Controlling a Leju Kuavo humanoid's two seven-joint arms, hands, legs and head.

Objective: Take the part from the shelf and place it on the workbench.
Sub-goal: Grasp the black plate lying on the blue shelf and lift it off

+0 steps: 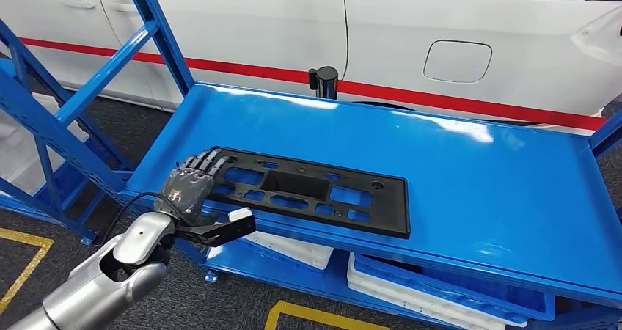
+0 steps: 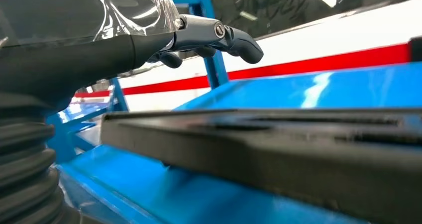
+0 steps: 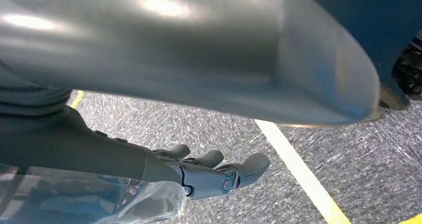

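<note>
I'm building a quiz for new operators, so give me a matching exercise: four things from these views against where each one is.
Things:
1 black part
2 left hand
3 right hand
4 white trays

Places:
A over grey carpet with a yellow line
B flat on the blue shelf top
C on the lower shelf level
D at the part's left end

Pairs: 1-B, 2-D, 3-A, 4-C

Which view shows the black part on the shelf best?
The head view: the whole black part shows, the left hand at its end. The left wrist view shows just its blurred edge.
</note>
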